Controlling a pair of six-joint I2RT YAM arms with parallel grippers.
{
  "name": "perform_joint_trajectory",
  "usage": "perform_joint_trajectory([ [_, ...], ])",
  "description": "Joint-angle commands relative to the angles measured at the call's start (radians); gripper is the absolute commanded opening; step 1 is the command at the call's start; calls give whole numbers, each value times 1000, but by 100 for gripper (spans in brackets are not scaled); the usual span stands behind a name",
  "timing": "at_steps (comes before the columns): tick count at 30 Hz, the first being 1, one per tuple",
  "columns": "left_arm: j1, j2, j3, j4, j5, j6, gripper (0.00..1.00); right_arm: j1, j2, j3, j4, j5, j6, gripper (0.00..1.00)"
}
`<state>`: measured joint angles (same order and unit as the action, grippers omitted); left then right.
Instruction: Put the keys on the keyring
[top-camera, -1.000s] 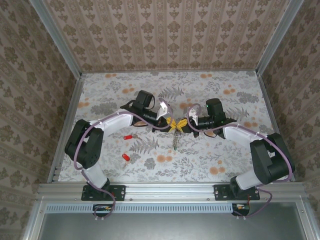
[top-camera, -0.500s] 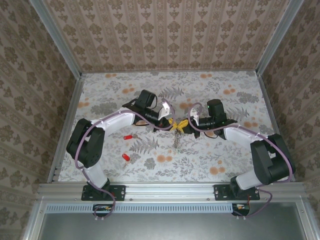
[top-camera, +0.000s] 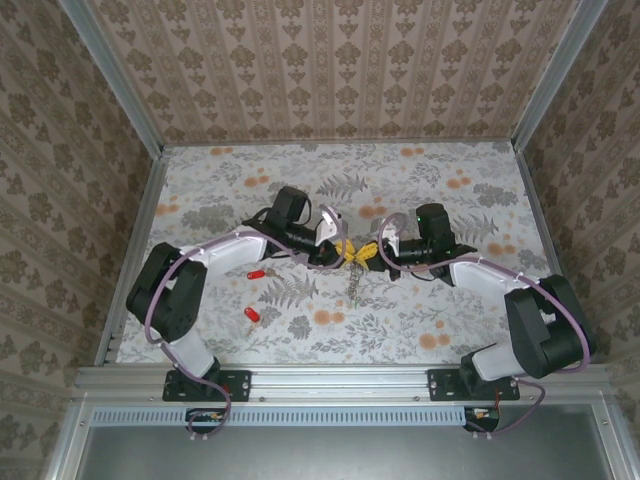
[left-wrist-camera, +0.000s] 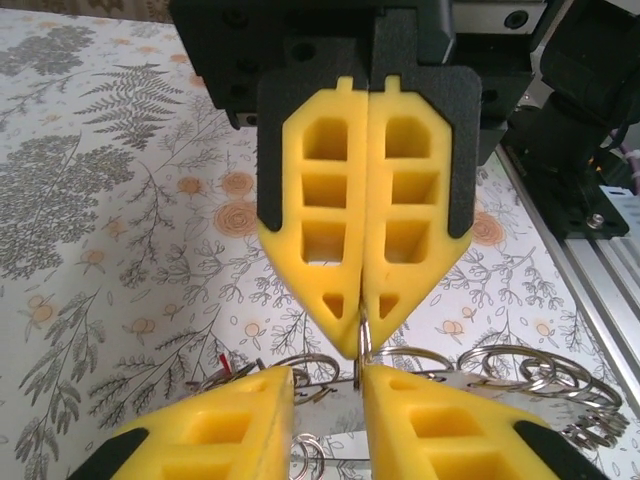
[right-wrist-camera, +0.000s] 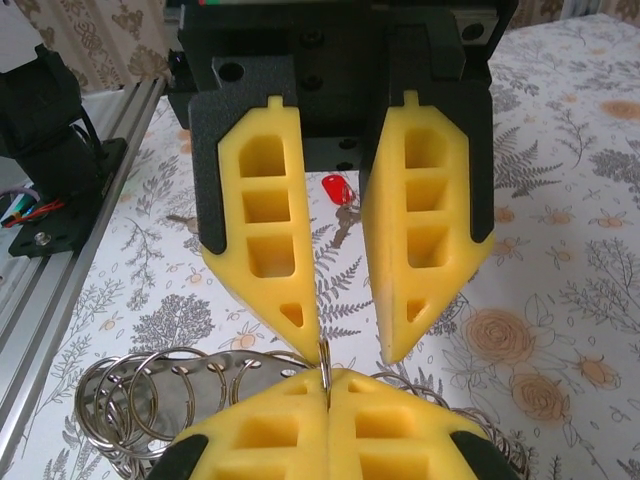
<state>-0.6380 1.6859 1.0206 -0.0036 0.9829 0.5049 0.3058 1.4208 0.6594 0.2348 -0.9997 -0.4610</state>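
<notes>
Left gripper (top-camera: 343, 250) and right gripper (top-camera: 362, 254) meet tip to tip at mid-table in the top view, too small there to tell how the jaws stand. The keyring (top-camera: 353, 285) trails from that meeting point toward the near edge. A red key (top-camera: 255, 273) lies beside the left arm and a second red key (top-camera: 251, 314) nearer the front, both well apart from the keyring. Bare table (top-camera: 450, 190) lies open behind and to either side, the walls well off.

From the left wrist, the left gripper (left-wrist-camera: 328, 385) stands apart, a thin ring wire running between its fingers. The right gripper (left-wrist-camera: 360, 335) opposite is pinched tight on that wire. Keyring (left-wrist-camera: 520, 372) coils lie near the rail (left-wrist-camera: 590, 290).

From the right wrist, the right gripper (right-wrist-camera: 326, 375) clamps the ring, with the left gripper (right-wrist-camera: 350, 350) spread around it. A red key (right-wrist-camera: 337, 188) lies beyond.
</notes>
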Motion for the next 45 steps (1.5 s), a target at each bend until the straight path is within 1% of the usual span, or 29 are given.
perform_joint_trajectory([
  [1,12,-12,-27,63,-11,-57,26,4,-15,-20,55,-7,7,0],
  [3,15,-10,-32,65,-1,-58,27,5,-13,-28,78,-1,23,0],
  [7,15,9,-44,109,18,-97,28,4,7,-60,209,-1,124,0],
  [10,17,19,-47,134,33,-129,27,10,23,-50,182,26,148,0],
  [12,21,16,-39,104,7,-138,24,12,13,-53,170,54,181,0],
  [13,27,5,-53,119,-1,-146,24,15,3,-53,158,74,189,0],
  [15,47,-36,-108,224,-65,-224,26,29,-20,-45,80,131,173,0],
  [16,59,-56,-134,281,-88,-269,28,34,-23,-45,65,136,172,0],
  [18,91,-104,-182,382,-108,-363,31,52,-52,-47,42,161,171,0],
  [20,103,-143,-199,395,-140,-412,33,72,-70,-51,51,214,179,0],
  [24,98,-215,-230,406,-172,-459,35,98,-53,-4,90,324,228,0],
  [26,95,-251,-245,399,-199,-459,37,99,-39,34,102,360,255,0],
  [28,93,-277,-251,377,-218,-450,41,102,-15,72,105,361,264,0],
  [30,88,-291,-249,343,-231,-430,42,111,15,105,97,366,266,0],
  [32,80,-295,-248,322,-253,-419,42,127,27,118,97,399,268,0],
  [35,60,-288,-244,294,-296,-390,47,155,39,109,117,476,276,0],
  [37,42,-272,-231,244,-332,-355,48,165,48,85,152,492,293,0],
  [38,37,-262,-226,223,-371,-339,50,169,52,74,169,490,302,0],
  [39,33,-253,-224,214,-381,-326,51,173,56,66,175,485,311,0],
  [45,7,-202,-180,74,-372,-242,52,196,52,45,156,483,352,0],
])
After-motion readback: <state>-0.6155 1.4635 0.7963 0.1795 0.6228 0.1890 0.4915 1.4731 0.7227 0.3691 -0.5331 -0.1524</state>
